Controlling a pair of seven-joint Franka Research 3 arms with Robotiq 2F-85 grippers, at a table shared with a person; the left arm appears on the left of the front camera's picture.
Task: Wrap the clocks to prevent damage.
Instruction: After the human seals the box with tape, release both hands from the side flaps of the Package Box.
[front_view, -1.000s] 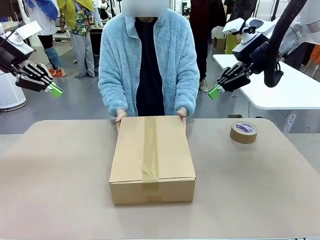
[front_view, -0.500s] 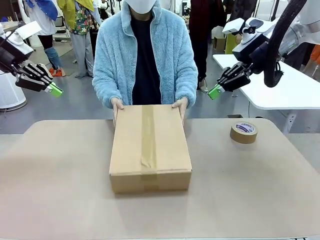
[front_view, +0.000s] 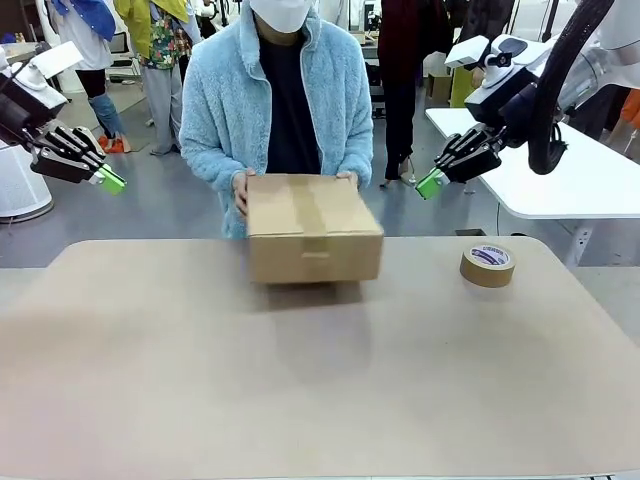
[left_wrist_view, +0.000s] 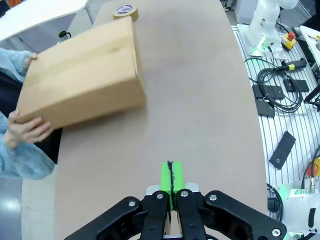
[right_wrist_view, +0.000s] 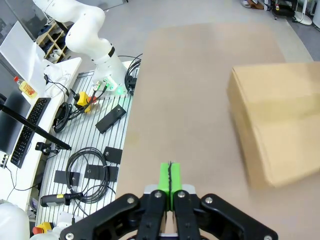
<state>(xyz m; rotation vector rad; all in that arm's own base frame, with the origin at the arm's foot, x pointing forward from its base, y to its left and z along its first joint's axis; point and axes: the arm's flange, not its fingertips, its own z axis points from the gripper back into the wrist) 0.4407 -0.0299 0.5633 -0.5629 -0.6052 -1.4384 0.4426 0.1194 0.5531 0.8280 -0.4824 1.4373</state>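
Sealed cardboard box in person's hands, both grippers pressed together and holding nothing.

Left gripper (front_view: 110, 181): raised off the table's left edge, green pads (left_wrist_view: 171, 176) touching along a single seam in its wrist view, nothing between them, touching nothing. Cardboard box (front_view: 312, 227) is well to its right and lower, lifted off the table (front_view: 150, 380) at the far side, a person's hand (front_view: 243, 190) on each end. Rigid, taped along the top seam (front_view: 312, 203); probably moderate weight, contents likely fragile. Too wide for one jaw, so I'd support it at opposite sides or edges. Tape roll (front_view: 488, 264) lies flat below the right gripper (front_view: 430, 184). Right gripper: raised, pads together, empty, box to its lower left.
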